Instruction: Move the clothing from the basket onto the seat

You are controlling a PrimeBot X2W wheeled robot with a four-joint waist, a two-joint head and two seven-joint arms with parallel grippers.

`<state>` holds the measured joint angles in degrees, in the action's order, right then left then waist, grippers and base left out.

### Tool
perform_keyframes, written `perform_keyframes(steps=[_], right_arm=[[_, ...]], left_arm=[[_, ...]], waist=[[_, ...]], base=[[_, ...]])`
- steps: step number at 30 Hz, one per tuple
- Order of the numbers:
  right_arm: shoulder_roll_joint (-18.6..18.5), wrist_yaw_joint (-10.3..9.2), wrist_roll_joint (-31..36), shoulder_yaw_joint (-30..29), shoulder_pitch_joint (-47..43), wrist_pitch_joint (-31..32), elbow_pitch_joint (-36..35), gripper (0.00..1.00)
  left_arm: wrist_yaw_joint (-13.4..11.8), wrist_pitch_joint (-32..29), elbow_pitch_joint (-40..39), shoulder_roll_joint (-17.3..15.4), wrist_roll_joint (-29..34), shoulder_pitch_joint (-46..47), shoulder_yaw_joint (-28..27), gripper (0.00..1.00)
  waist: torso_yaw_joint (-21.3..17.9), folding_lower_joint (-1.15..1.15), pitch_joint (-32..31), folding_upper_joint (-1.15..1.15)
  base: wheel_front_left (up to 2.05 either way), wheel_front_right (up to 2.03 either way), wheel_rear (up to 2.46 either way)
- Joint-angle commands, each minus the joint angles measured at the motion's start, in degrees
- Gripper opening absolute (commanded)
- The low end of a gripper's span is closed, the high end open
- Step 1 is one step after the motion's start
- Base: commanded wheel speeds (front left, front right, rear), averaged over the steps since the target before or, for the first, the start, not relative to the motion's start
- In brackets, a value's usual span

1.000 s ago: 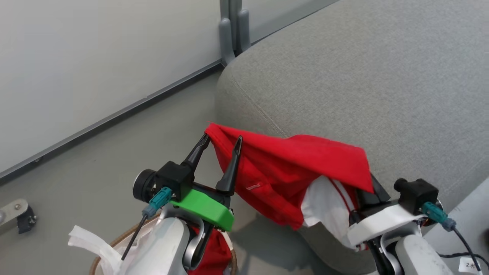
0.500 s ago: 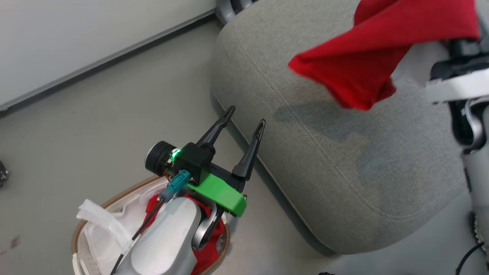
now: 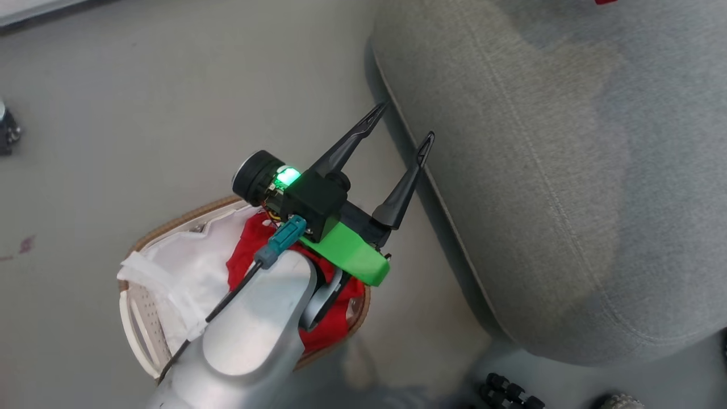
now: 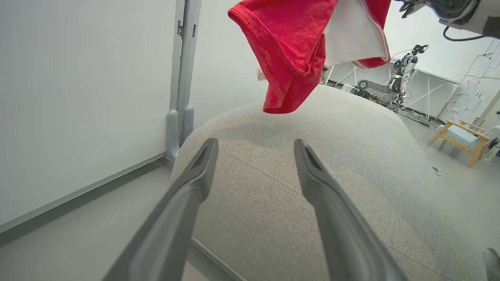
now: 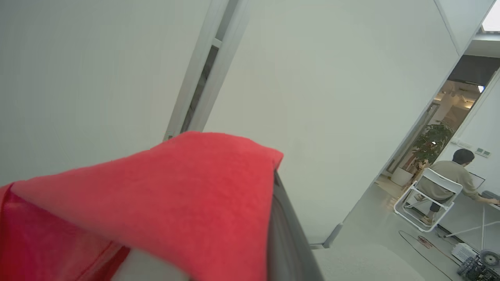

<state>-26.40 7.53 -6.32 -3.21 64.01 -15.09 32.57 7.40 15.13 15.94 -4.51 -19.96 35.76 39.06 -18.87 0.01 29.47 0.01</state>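
The white basket [image 3: 170, 227] with a brown rim stands on the floor at lower left and holds red clothing [image 3: 244, 255] and a white liner. My left gripper [image 3: 406, 121] hangs open and empty above the basket's far edge, its fingertips at the rim of the light-grey seat [image 3: 539, 170]. In the left wrist view that gripper [image 4: 255, 143] points at the seat [image 4: 273, 175]. A red and white garment [image 4: 289, 47] hangs in the air over it. My right gripper [image 5: 265, 187] is shut on that garment [image 5: 175, 195], which drapes over its fingers [image 5: 283, 234].
A white wall with a grey post [image 4: 181, 78] runs behind the seat. A caster [image 3: 5, 130] sits at the floor's left edge, and dark wheels [image 3: 511, 392] by the seat's near corner. Farther off are a wooden chair [image 4: 465, 136] and a seated person [image 5: 449, 175].
The head camera has tilted down toward the basket. My right gripper has lifted the red garment up and away over the seat. The open left gripper, earlier at the garment's corner, is now apart from it.
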Motion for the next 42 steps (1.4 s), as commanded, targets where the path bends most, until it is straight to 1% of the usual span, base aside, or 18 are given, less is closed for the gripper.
perform_keyframes(steps=[1, 4, 7, 11, 15, 16, 17, 19, 21, 22, 23, 24, 29, 35, 39, 42], right_arm=[[-0.01, -0.08, 0.81, -1.43, 0.82, -0.11, 2.04, 0.00], [0.04, -0.08, 3.46, -5.00, 0.73, -0.12, 5.81, 0.00], [0.74, -0.08, 6.47, -10.68, -1.38, -0.11, 9.31, 0.00], [2.71, -0.08, 10.48, -16.35, -4.65, -0.12, 11.89, 0.00], [5.78, -0.08, 11.57, -18.12, -9.79, -0.11, 11.70, 0.01], [6.46, -0.08, 11.37, -18.06, -10.84, -0.11, 11.34, 0.07], [7.14, -0.08, 10.91, -18.09, -12.08, -0.11, 10.92, 0.10], [8.49, -0.08, 10.06, -18.23, -15.27, -0.11, 10.09, 0.11], [9.39, -0.08, 9.28, -18.31, -18.75, -0.08, 8.98, 0.35], [9.75, -0.08, 8.90, -18.34, -20.41, -0.08, 8.22, 0.82], [10.09, -0.08, 8.58, -18.25, -21.63, -0.08, 7.69, 0.94], [10.59, -0.08, 8.05, -17.95, -23.16, -0.08, 7.23, 1.00], [12.23, -0.08, 5.77, -16.91, -29.87, -0.07, 4.60, 1.00], [13.86, -0.08, 2.80, -15.18, -36.19, -0.07, -1.48, 1.00], [14.05, -0.08, 1.01, -11.20, -39.49, -0.07, -6.32, 1.00], [15.20, -0.07, -0.60, -9.35, -41.83, -0.07, -9.69, 1.00]], left_arm=[[0.14, 0.02, -0.16, -0.24, 0.45, 1.66, 0.19, 1.00], [0.14, 0.03, -0.04, -0.21, 0.58, 2.35, 0.66, 1.00], [0.14, 0.03, -0.04, -0.29, 0.67, 2.90, 0.90, 1.00], [0.14, 0.03, 0.15, -0.44, 0.48, 2.59, 0.76, 1.00], [0.14, 0.03, 0.60, -0.20, -0.06, 1.35, 0.09, 1.00], [0.14, 0.03, 0.80, -0.11, -0.22, 1.16, -0.05, 1.00], [0.14, 0.03, 1.04, 0.01, -0.34, 0.86, -0.24, 1.00], [0.14, 0.03, 1.53, 0.12, -0.52, 0.12, -0.85, 1.00], [0.14, 0.03, 1.79, 0.36, -0.68, -0.73, -1.44, 1.00], [0.14, 0.03, 1.93, 0.47, -0.79, -1.27, -1.77, 1.00], [0.14, 0.03, 2.05, 0.54, -0.90, -1.74, -2.05, 1.00], [0.14, 0.03, 2.15, 0.64, -0.98, -2.39, -2.54, 1.00], [0.14, 0.03, 3.08, 0.85, -0.29, -5.76, -4.98, 1.00], [0.14, 0.03, 3.71, 1.10, 1.58, -10.47, -9.12, 1.00], [0.10, 0.03, 3.63, 1.35, 3.64, -13.90, -13.59, 1.00], [-0.44, 0.03, 4.03, 1.48, 5.29, -16.55, -16.39, 1.00]], waist=[[6.12, -0.01, 6.54, -0.01], [7.43, -0.01, 8.25, -0.01], [8.29, -0.01, 9.52, -0.01], [8.64, -0.01, 9.77, -0.01], [8.26, -0.01, 8.40, -0.01], [8.13, -0.01, 7.91, -0.01], [7.98, -0.01, 7.22, -0.01], [7.66, -0.01, 5.71, -0.01], [7.43, -0.01, 3.92, -0.01], [7.34, -0.01, 2.90, -0.01], [7.33, -0.01, 2.15, -0.01], [7.32, -0.01, 1.16, -0.01], [7.55, -0.01, -3.48, -0.01], [8.61, -0.01, -9.14, -0.01], [9.80, -0.01, -12.44, -0.01], [11.32, -0.01, -14.96, -0.01]], base=[[0.00, 0.00, 0.00], [0.00, 0.00, 0.00], [0.00, 0.00, 0.00], [0.00, 0.00, 0.00], [0.00, 0.00, 0.00], [0.00, 0.00, 0.00], [0.00, 0.00, 0.00], [0.00, 0.00, 0.00], [0.00, 0.00, 0.00], [0.00, 0.00, 0.00], [0.00, 0.00, 0.00], [0.00, 0.00, 0.00], [0.00, 0.00, 0.00], [0.00, 0.00, 0.00], [0.00, 0.00, 0.00], [0.00, 0.00, 0.00]])
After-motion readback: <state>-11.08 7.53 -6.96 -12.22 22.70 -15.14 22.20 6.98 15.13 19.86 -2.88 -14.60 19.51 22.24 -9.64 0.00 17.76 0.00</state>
